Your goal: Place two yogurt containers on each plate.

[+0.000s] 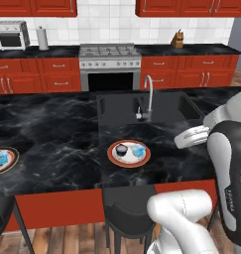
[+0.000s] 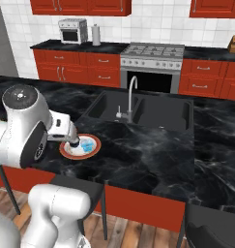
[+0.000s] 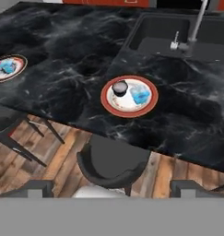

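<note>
Red-cabinet kitchen w/ black marble island counter (image 1: pixel 57 144), sink (image 1: pixel 142 106) and faucet (image 1: pixel 149 94) set in its far half; stove (image 1: pixel 109 62) on the back wall, microwave (image 1: pixel 11 34) far left, knife block (image 1: pixel 178 39) far right.

Nearer plate (image 1: pixel 129 153) sits on the counter just this side of the sink, close to the near edge. On it: one dark round yogurt tub (image 1: pixel 122 150) on the left and one light blue tub (image 1: pixel 139 150) on the right, side by side, close together; can't tell if they touch. Same pair in the hand view: dark tub (image 3: pixel 120 87), blue tub (image 3: pixel 141 95).

2nd plate (image 1: pixel 4 161) is far left on the counter, well apart from the first, partly cut by the frame edge in the left base view. Blue tubs (image 3: pixel 5 66) lie on it; looks like two, but too blurred to count for sure.

Gripper (image 3: pixel 109 186) is up above the near edge of the counter, over a dark stool (image 3: pixel 114 163), fingers spread wide, nothing between them. Fingertips (image 3: pixel 189 188) barely show at the bottom of the hand view.
</note>
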